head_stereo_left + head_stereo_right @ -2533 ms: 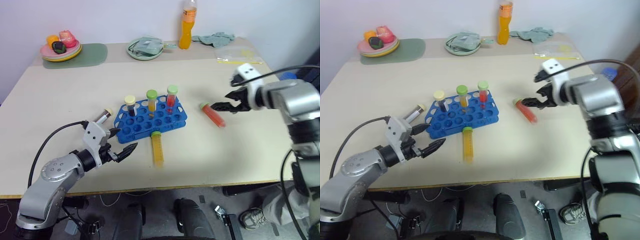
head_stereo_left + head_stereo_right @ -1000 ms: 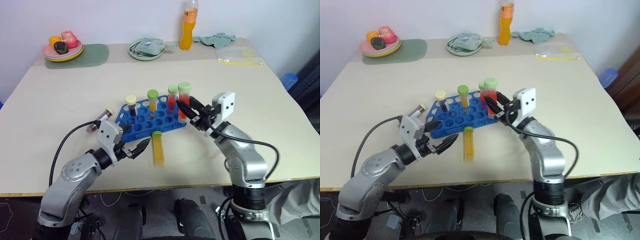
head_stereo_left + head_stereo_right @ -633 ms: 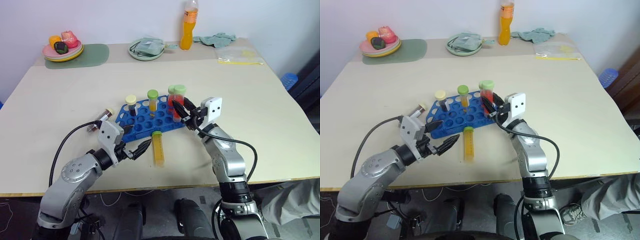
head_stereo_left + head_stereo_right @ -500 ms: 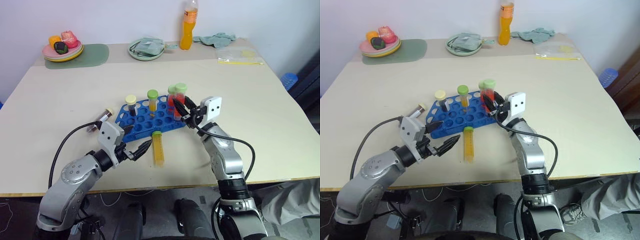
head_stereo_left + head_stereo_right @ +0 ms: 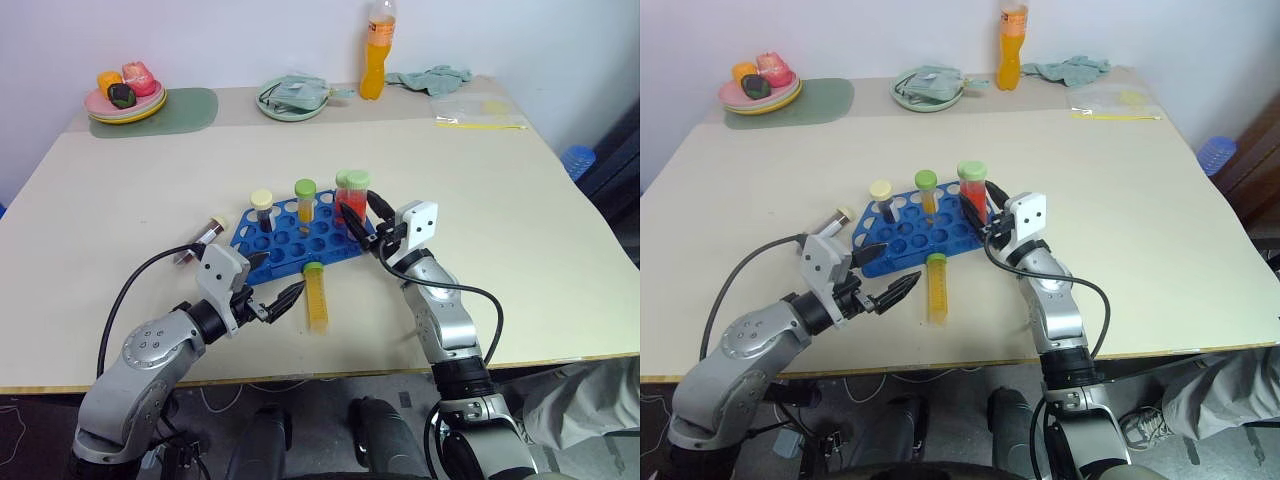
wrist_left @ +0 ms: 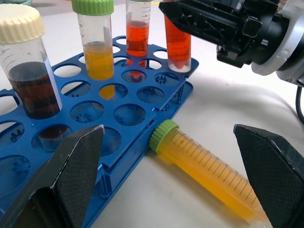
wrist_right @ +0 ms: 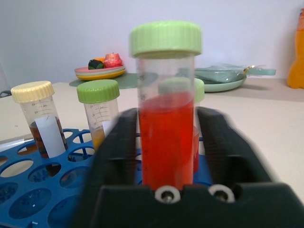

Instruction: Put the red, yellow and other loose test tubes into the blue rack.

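Now the right gripper (image 7: 166, 156), jaws around the red tube (image 7: 166, 137) held upright over the blue rack (image 5: 300, 242), ought to be lowering it in and letting go; left gripper (image 6: 156, 190), jaws apart, hovering by the yellow tube (image 6: 204, 168) lying beside the rack

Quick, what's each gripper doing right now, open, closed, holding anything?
Left gripper: open, empty.
Right gripper: closed around the red tube, holding it upright over the blue rack.

Left gripper (image 5: 272, 296) held low and level, fingers spread wide — nothing gripped. Right gripper (image 5: 361, 217) reached forward-left, fingers closed — red tube (image 7: 166, 128) held.
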